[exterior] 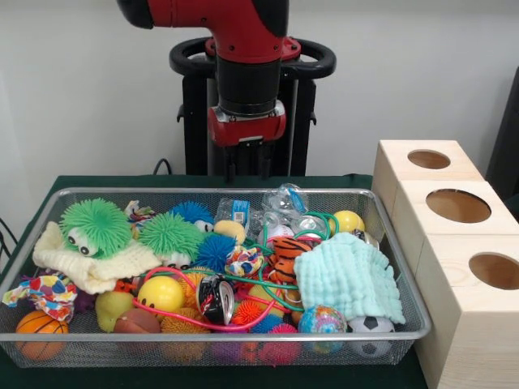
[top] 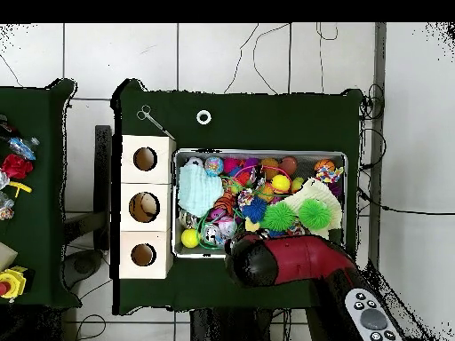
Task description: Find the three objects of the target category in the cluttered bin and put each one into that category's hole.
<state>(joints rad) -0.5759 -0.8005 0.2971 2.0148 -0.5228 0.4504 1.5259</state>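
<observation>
The bin (exterior: 162,191) is a silvery wire-mesh basket filled with toys: two green spiky balls (exterior: 96,227), a blue spiky ball (exterior: 215,251), a yellow smiley ball (exterior: 160,293), a basketball (exterior: 39,332), a soccer ball (exterior: 371,326), a striped tiger toy (exterior: 288,255), a small can (exterior: 215,298), a mint cloth (exterior: 349,275) and a cream knitted cloth (exterior: 89,263). My gripper (exterior: 247,168) hangs open and empty above the bin's far rim. In the overhead view the red arm (top: 284,260) hides the gripper and part of the bin (top: 262,153).
Three pale wooden boxes stand in a row beside the bin, each with a round hole on top (exterior: 428,159) (exterior: 458,205) (exterior: 495,270); they also show in the overhead view (top: 143,207). A white ring (top: 203,116) and metal tongs (top: 155,120) lie on the green cloth.
</observation>
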